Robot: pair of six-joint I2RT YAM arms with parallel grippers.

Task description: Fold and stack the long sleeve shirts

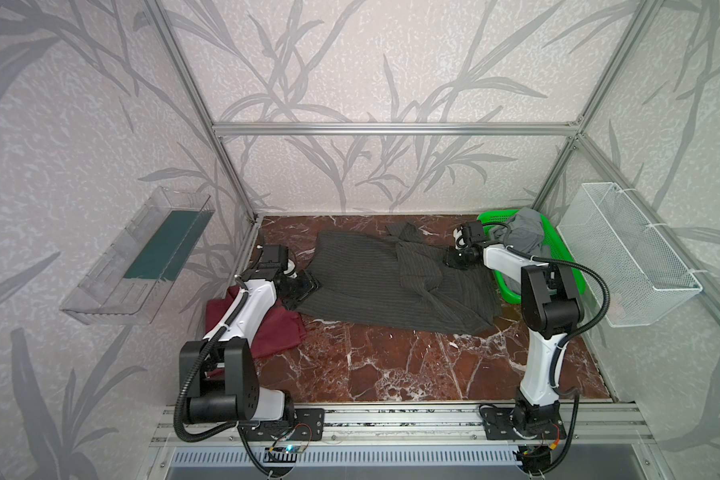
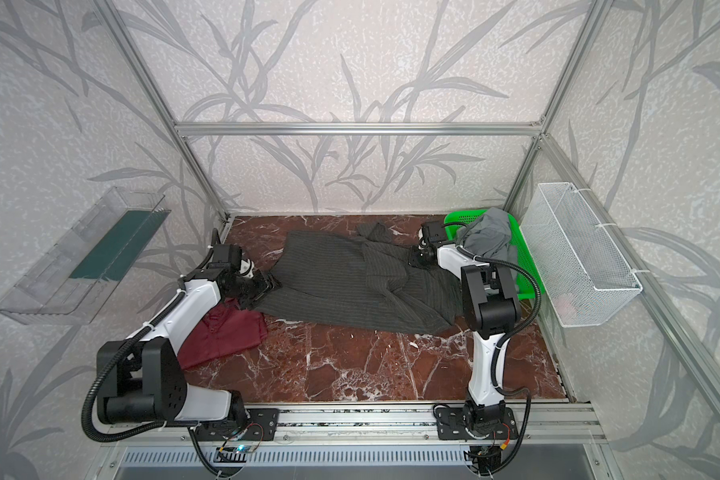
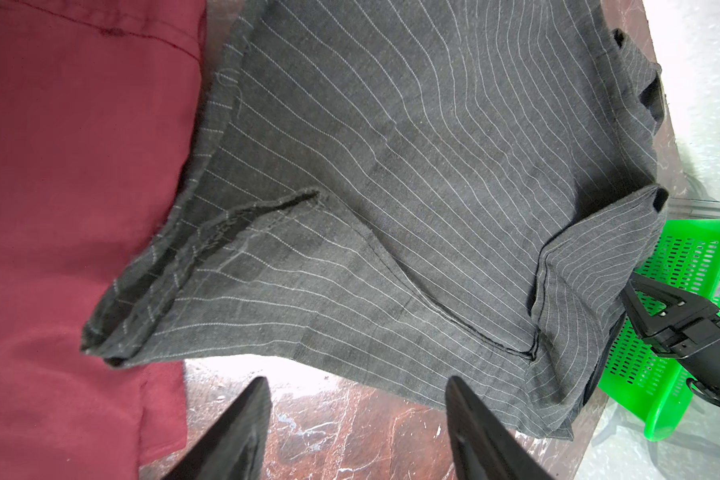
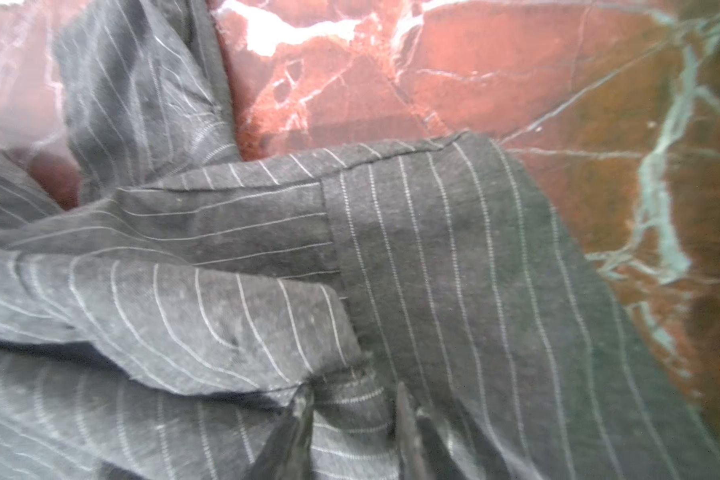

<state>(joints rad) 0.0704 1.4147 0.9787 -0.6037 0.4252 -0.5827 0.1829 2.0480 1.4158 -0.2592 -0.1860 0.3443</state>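
1. Fingers [image 3: 233, 436] of the left gripper [image 3: 356, 382] stand spread with nothing between them. They sit just short of the hem of the charcoal pinstriped shirt [image 3: 391, 187], over bare table.
2. Fingers [image 4: 296, 428] of the right gripper [image 4: 352, 399] stand close together with a ridge of the striped cloth between them. The wrist view is blurred, so I cannot tell whether they truly pinch it.
3. In both top views the charcoal pinstriped shirt [image 1: 371, 282] lies spread across the far middle of the table. One sleeve is folded over its body.
4. The maroon shirt [image 1: 279, 332] lies at the left side, partly under the left arm. A corner of the charcoal hem overlaps its edge.
5. The marble-patterned tabletop [image 1: 391, 365] is red-brown with white veins and glossy.
6. A green basket [image 1: 574, 266] sits in the far right corner and holds a grey garment [image 1: 524, 232].
7. Leaf-print wallpaper [image 1: 391, 62] covers the walls behind an aluminium frame [image 1: 391, 129].
8. A white wire basket [image 1: 632, 257] hangs on the right wall and a clear plastic bin [image 1: 142, 257] on the left wall.
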